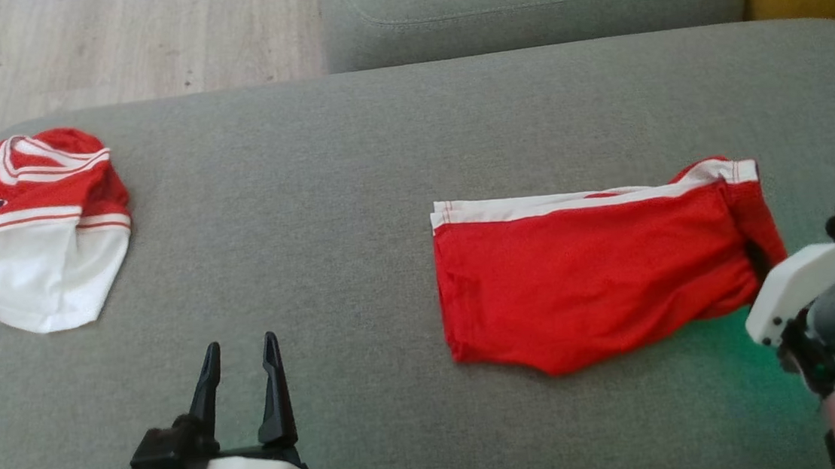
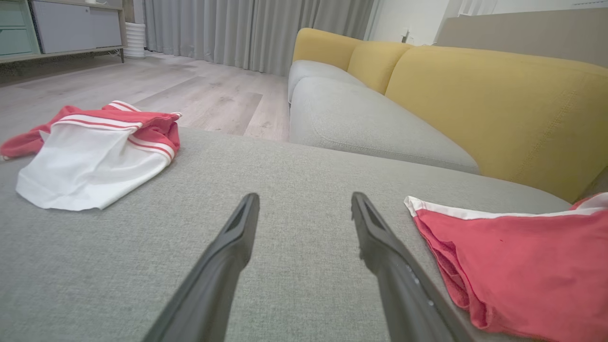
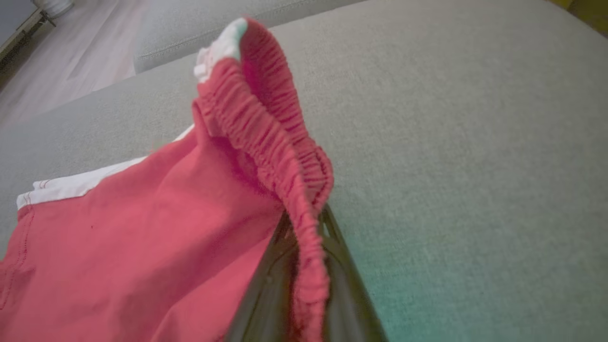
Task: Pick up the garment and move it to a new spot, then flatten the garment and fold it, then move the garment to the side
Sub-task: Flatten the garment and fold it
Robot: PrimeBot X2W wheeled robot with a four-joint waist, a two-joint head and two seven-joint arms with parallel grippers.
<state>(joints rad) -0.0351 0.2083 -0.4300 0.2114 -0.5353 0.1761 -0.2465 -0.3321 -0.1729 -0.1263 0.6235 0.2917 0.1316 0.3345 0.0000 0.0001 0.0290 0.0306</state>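
Right gripper (image 3: 304, 228) pinches the folded-looking red shorts (image 1: 588, 280) at center-right, left gripper (image 1: 240, 344) spread wide: probably still folding time, with the waistband end to go over to the left.

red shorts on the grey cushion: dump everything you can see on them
The red shorts look like thin fabric, lying roughly flat with slight wrinkles on the grey cushion. A white trim runs along the far edge. At their right end the gathered elastic waistband stands raised off the cushion, pinched by the shut right gripper. Nothing else touches them.
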